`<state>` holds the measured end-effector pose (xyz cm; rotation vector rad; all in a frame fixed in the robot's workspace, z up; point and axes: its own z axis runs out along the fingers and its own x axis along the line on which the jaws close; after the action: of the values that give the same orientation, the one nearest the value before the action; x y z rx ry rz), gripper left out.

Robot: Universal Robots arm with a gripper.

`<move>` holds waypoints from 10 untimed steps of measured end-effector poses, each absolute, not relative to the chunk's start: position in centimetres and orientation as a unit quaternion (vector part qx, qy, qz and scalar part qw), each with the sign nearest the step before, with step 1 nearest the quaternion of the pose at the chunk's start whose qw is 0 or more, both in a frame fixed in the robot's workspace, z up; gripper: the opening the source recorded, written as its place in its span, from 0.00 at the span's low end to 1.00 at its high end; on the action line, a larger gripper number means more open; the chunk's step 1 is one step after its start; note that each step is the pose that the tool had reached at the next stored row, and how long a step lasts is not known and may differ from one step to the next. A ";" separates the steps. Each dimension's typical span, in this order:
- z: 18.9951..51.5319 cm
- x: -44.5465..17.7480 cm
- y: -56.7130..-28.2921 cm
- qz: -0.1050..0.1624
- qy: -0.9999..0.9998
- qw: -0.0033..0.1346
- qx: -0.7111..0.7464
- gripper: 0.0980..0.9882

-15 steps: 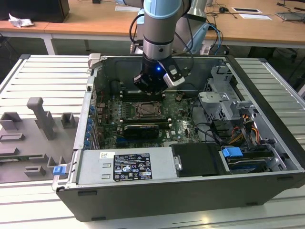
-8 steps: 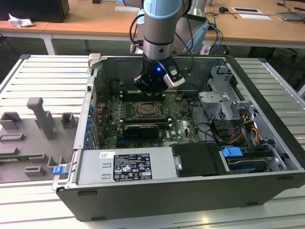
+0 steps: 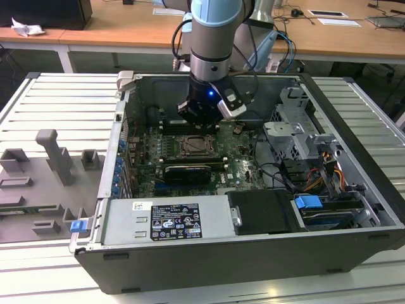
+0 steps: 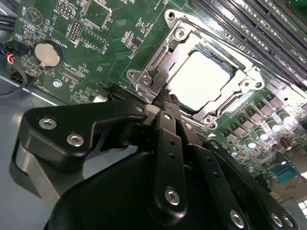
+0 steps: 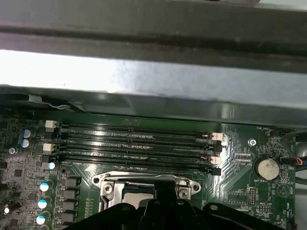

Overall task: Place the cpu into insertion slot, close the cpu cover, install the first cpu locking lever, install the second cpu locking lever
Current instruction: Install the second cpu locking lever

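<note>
Ribbed grey tabletop [image 3: 38, 101] carries the open computer case [image 3: 253, 253], with wooden desks behind it. At the exterior view's left, grey fixture blocks [image 3: 54, 155] stand on the tabletop beside the case. Inside the case, green motherboard [image 3: 240, 166] lies flat; a power supply box [image 3: 168, 218] sits along the near wall, drive cage [image 3: 297, 130] and bundled cables at the exterior view's right.

My arm comes down from above into the case, and my tool [image 3: 202, 123] hangs just over the insertion slot [image 3: 195, 147], near the middle of the board.

Second wrist view: coin cell battery [image 4: 48, 54] on the board, then my tool [image 4: 165, 98], fingers drawn together into a narrow black point with nothing between them. The tip sits at the edge of the cpu cover [image 4: 165, 62], touching it or very nearly so; I cannot tell which. The cover lies flat over the socket, and the cpu [image 4: 199, 79] shows pale through its cut-out centre, seated in the slot. Memory slots [image 4: 249, 28] run alongside the socket.

First wrist view: a row of capacitors [image 5: 43, 187], long black memory slots [image 5: 134, 146] above the cover's silver rim [image 5: 144, 181], my tool's dark body [image 5: 163, 211] over the socket.
</note>
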<state>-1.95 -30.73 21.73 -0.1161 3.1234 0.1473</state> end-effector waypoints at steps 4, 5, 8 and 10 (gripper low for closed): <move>23.5 -1.9 -30.7 0.047 0.998 0.006 -0.037 0.01; 23.6 -1.9 -30.7 0.047 0.998 0.006 -0.037 0.01; 23.7 -1.9 -31.1 0.047 0.998 0.006 -0.037 0.01; 23.7 -1.9 -31.8 0.047 0.998 0.006 -0.037 0.01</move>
<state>-1.94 -31.82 23.66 -0.1162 3.1233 0.1475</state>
